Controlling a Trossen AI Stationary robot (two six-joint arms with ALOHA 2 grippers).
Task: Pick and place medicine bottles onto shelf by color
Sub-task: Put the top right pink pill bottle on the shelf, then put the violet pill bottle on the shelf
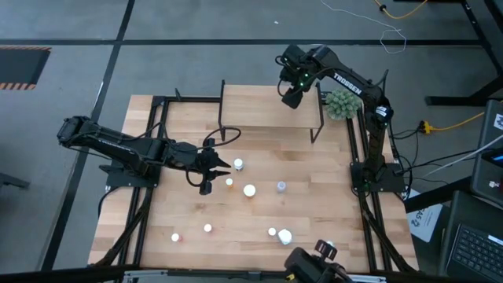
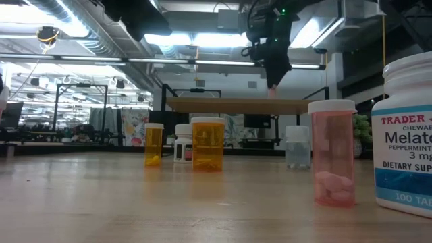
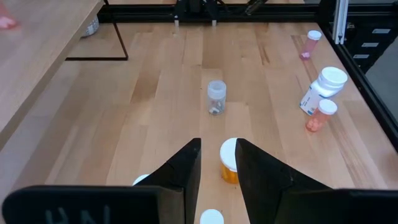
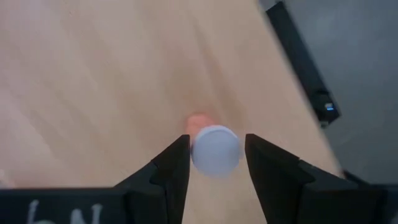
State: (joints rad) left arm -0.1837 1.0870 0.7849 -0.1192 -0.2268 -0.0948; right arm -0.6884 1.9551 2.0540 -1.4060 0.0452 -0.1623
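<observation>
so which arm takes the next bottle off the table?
Left. Its gripper hangs open over the table among the bottles, orange bottle just ahead. Right gripper is over the shelf with a pink bottle.

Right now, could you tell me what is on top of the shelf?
On the shelf, only a pink bottle shows, between the right gripper's fingers near the right end. The arm covers that corner in the high view, so anything else there is hidden.

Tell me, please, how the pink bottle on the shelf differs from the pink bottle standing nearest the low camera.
The pink bottle on the shelf stands between the right gripper fingers; the near pink bottle stands free on the table. The shelf bottle sits raised, the near one at tabletop level. Both are upright, pink and white-capped.
</observation>
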